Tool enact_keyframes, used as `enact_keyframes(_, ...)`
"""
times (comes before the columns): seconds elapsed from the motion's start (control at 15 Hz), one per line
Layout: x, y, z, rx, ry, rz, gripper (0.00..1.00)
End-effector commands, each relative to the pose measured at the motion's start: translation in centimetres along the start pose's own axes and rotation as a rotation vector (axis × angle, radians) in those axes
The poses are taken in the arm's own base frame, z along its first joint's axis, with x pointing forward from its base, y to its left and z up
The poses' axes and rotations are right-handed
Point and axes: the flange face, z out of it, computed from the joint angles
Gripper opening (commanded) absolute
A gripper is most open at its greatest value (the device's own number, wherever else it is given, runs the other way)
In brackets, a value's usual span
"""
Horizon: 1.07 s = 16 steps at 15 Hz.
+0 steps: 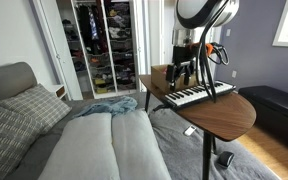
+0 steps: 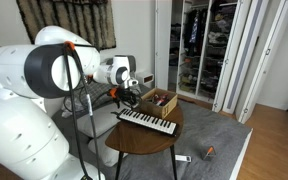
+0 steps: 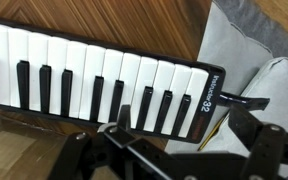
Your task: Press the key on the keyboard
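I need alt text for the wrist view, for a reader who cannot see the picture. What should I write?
A slim piano keyboard with white and black keys lies across a wooden table, seen from close above. The robot's dark hand fills the lower edge of the picture, and grey bedding shows at the right.

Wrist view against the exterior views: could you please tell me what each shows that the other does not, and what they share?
Only the wrist view shows the keyboard close up: single white and black keys, and white print on its dark end. Part of the jaws fills the bottom edge. Only the exterior views show the robot arm, the open closet and the whole round table. Both share the keyboard lying on the wooden table, part of the cardboard box beside it and some of the bed.
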Motion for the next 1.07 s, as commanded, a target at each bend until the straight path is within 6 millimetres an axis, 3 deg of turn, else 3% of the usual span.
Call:
enact_keyframes(0.0,0.2,-0.6,0.1,0.012,-0.006,-0.001,1.00)
enact_keyframes(0.13,0.3,-0.9,0.2,0.019,-0.006,0.005,1.00)
enact_keyframes(0.2,0.3,-0.9,0.1,0.019,-0.002,0.009,0.75)
enact_keyframes(0.27,0.3,-1.0,0.1,0.022,0.000,0.014,0.74)
enact_keyframes(0.87,0.7,-2.6,1.4,0.041,-0.030,0.018,0.09)
enact_keyframes(1.0,0.8,-2.8,1.7,0.044,-0.033,0.016,0.00)
